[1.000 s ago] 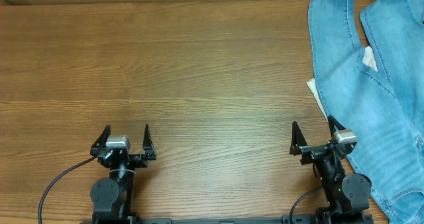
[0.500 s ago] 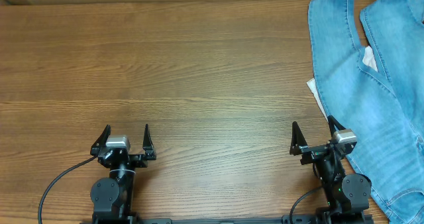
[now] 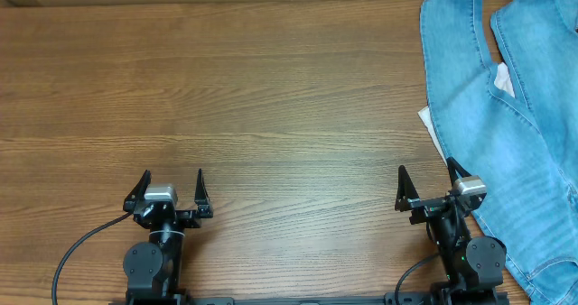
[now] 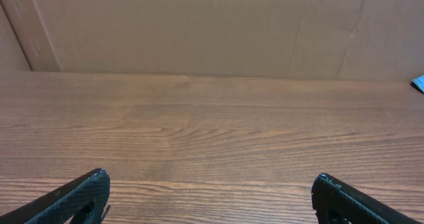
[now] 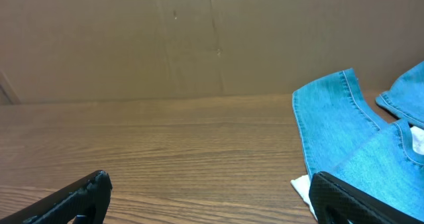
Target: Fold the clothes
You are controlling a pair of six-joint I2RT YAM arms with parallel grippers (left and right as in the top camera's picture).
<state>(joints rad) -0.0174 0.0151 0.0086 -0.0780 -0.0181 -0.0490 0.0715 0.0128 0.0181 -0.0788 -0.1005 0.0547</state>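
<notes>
Jeans (image 3: pixel 515 134) lie unfolded at the right side of the table (image 3: pixel 271 88), partly out of frame; a white patch (image 3: pixel 503 79) is possibly pocket lining. Left gripper (image 3: pixel 172 180) and right gripper (image 3: pixel 426 174) rest at the near edge, jaws spread and empty, presumably poised for a first grasp.

Light-blue denim jeans (image 3: pixel 506 115) spread flat, unfolded (white lining showing), table's right side.

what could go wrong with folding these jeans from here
1. The jeans lie mostly flat at the right, running out of the overhead view; the open left gripper sits far off and may not reach them.
2. Layers overlap beside the open right gripper, so it may pinch several.
</notes>
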